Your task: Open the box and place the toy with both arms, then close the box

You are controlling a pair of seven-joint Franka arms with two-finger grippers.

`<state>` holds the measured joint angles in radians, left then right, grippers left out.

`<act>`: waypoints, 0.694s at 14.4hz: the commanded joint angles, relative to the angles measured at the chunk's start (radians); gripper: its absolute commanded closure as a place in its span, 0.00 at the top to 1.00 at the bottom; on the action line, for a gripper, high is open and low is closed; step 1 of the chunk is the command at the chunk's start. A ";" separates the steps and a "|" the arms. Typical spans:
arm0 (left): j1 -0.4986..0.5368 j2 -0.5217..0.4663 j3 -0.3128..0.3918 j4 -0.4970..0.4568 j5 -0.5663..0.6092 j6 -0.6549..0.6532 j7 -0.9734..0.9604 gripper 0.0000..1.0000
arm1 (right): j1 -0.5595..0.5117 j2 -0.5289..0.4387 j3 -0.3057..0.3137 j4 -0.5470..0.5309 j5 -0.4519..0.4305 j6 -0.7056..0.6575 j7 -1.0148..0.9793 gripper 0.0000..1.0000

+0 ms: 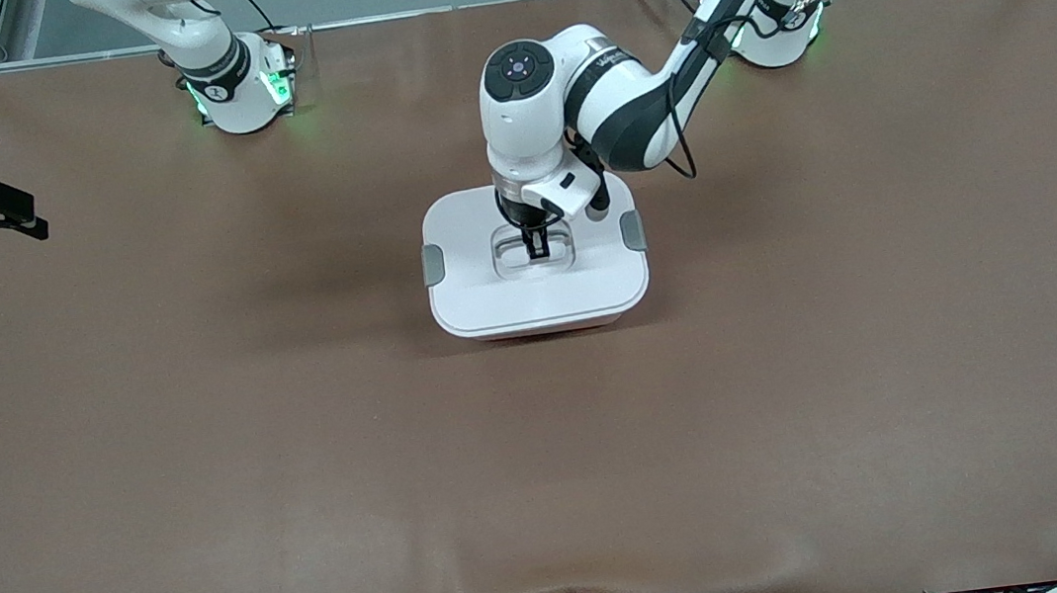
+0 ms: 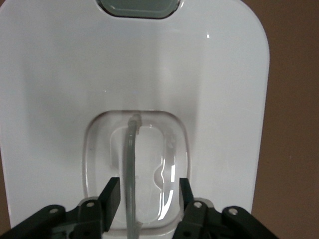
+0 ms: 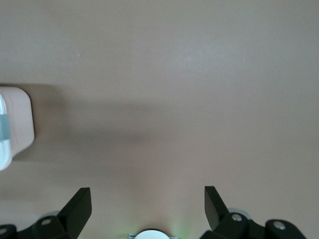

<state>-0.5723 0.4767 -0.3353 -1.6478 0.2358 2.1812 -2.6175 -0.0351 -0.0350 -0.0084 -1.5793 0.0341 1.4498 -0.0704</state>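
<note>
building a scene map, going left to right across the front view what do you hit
right gripper at the edge, over the table → right arm's base → grey clip → left gripper in the handle recess of the box lid → second grey clip → left arm's base

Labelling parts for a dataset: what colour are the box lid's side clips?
Grey, on the white lid; the side clips show best in the front view.

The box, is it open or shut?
Shut. The white lid sits flat on the box, and the left pincer reaches into its handle.
</note>
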 commanded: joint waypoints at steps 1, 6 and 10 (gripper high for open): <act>0.011 -0.039 0.001 0.009 0.014 -0.044 0.060 1.00 | -0.006 0.009 0.005 0.022 0.024 -0.013 0.080 1.00; 0.055 -0.069 -0.001 0.065 0.007 -0.182 0.284 1.00 | -0.003 0.009 0.007 0.013 0.021 0.007 0.075 1.00; 0.127 -0.102 -0.008 0.065 -0.032 -0.216 0.443 1.00 | -0.003 0.007 0.005 0.005 0.020 0.012 0.072 1.00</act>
<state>-0.4868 0.4075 -0.3339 -1.5818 0.2327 1.9945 -2.2622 -0.0341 -0.0305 -0.0063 -1.5795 0.0419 1.4593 -0.0113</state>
